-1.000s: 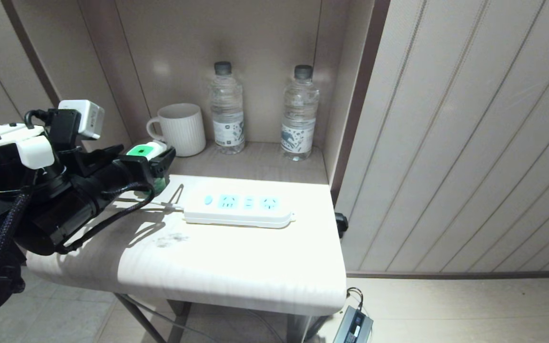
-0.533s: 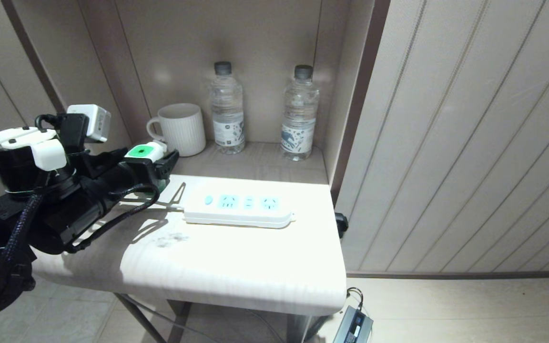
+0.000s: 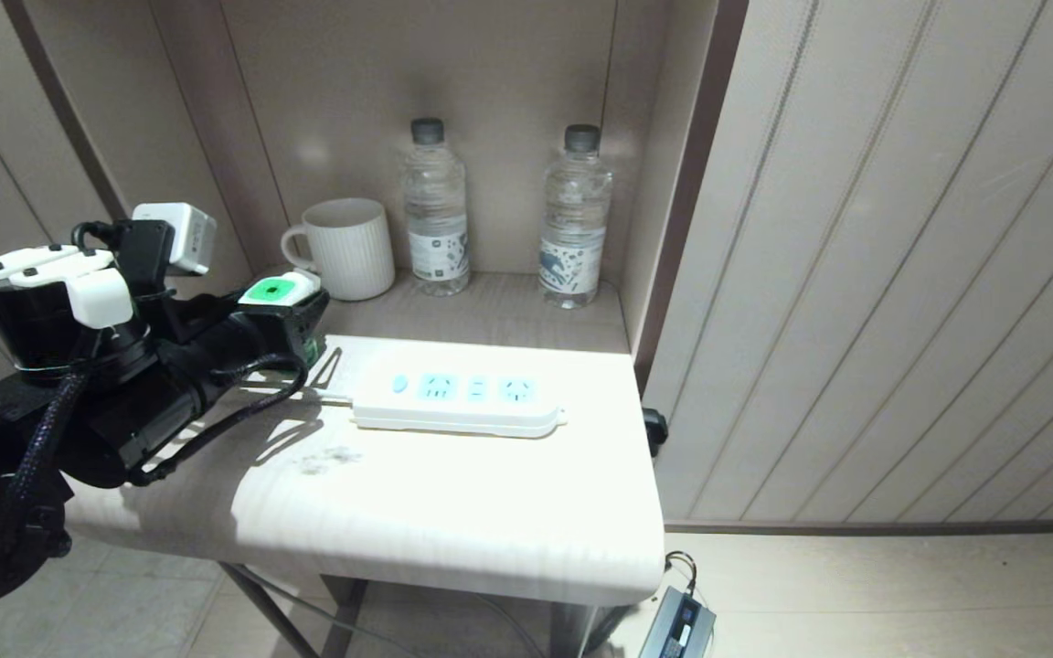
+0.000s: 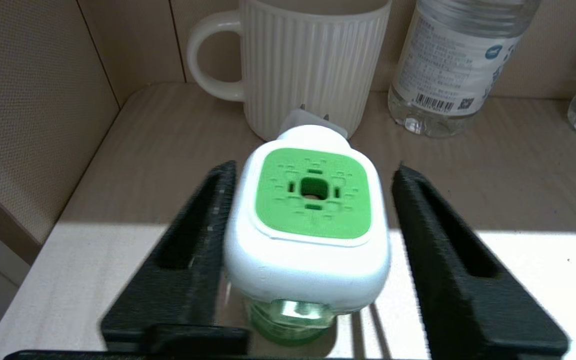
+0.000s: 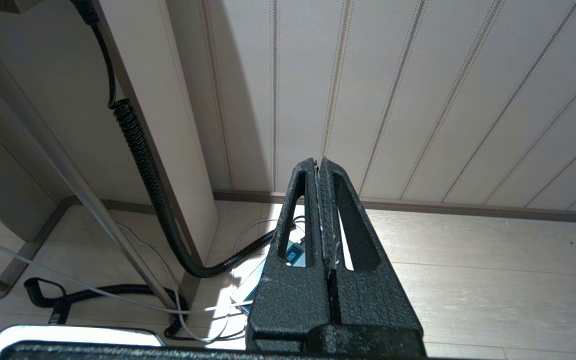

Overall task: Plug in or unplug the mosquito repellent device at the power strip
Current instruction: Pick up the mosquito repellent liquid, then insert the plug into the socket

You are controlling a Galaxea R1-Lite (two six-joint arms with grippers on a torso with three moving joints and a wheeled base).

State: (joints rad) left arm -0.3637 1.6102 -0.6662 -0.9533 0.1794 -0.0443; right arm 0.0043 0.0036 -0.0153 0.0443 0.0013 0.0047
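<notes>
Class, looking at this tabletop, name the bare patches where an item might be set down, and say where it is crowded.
Free: the table's front strip, below the power strip; also the shelf between the right water bottle and the strip. Crowded: the left rear corner, where the left gripper straddles the mosquito repellent device beside the mug.

- two clear water bottles
- one white ribbed mug
- one mosquito repellent device
- one power strip
- one table

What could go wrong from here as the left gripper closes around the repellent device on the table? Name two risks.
1. One finger touches the repellent device while the other stands apart, so it may tip toward the mug.
2. Its prongs point away from the power strip, so plugging in needs a turn.
</notes>
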